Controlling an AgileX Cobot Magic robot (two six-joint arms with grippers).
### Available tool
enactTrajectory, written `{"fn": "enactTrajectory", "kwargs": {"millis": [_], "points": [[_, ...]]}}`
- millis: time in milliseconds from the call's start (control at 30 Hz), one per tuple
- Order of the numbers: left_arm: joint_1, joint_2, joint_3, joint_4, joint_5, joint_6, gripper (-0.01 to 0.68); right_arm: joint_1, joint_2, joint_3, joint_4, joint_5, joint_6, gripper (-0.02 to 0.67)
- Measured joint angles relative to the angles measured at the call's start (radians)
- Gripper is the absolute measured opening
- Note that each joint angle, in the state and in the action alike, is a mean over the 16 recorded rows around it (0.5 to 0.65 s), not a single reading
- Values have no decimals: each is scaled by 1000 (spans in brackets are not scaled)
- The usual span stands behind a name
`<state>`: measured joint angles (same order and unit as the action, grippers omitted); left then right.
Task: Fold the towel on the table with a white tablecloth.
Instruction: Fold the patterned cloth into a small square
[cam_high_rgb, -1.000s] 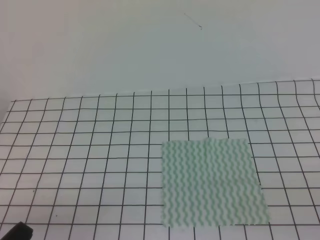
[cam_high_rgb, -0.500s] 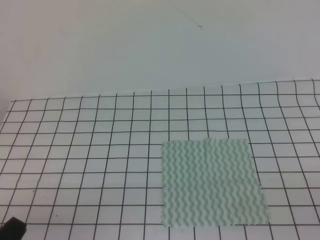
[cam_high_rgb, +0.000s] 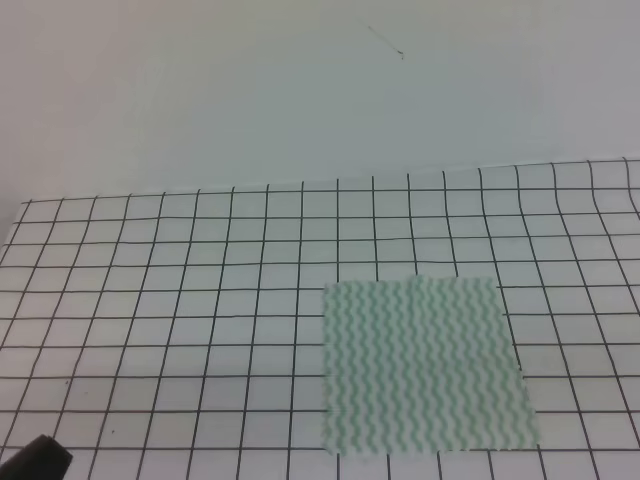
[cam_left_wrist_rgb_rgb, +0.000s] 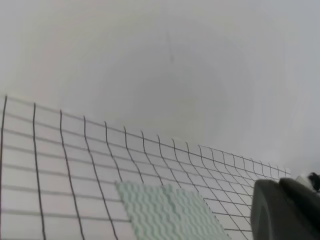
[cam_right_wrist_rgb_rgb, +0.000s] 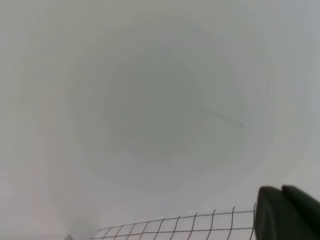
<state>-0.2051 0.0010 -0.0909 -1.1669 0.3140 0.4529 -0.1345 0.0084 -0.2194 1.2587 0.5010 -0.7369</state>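
The towel (cam_high_rgb: 425, 366) lay flat and unfolded on the worktop (cam_high_rgb: 180, 300), right of centre and toward the near edge in the exterior high view, its green-and-white wavy stripes running away from the camera. A small step showed in its far edge, where the right part looked slightly paler, as if a second layer lay there. Nothing rested on it and nothing stood between it and the near edge. Behind the gridded cloth rose a plain pale wall (cam_high_rgb: 300, 90) with a thin dark scratch (cam_high_rgb: 385, 42) high up.

A dark rounded tip of the left gripper (cam_high_rgb: 40, 460) poked in at the bottom left corner of the high view, well apart from the towel. Compared with half a second before, it reached slightly further into the picture; the towel had not shifted.

The left wrist view showed the towel (cam_left_wrist_rgb_rgb: 167, 212) from low and to one side, with a dark finger (cam_left_wrist_rgb_rgb: 285, 210) at the lower right edge; only that one part showed, so I could not tell how wide the fingers stood. The right wrist view looked mostly at bare wall, catching only a strip of the worktop's grid (cam_right_wrist_rgb_rgb: 190, 227) and dark fingers (cam_right_wrist_rgb_rgb: 287, 215) at the lower right corner; their spacing could not be told. The towel did not appear there.
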Motion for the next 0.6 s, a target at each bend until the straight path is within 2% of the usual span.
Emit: {"fn": "enactTrajectory", "kwargs": {"millis": [200,433,600], "points": [[0,70,-102,55,70,128,-2,0,117,-137,-122,135,7,-3],[0,235,-186,103,126,171,-2,0,352,-239,-255,301,35,2],[0,370,-210,80,159,224,-2,0,539,-267,-295,401,14,30]]}}
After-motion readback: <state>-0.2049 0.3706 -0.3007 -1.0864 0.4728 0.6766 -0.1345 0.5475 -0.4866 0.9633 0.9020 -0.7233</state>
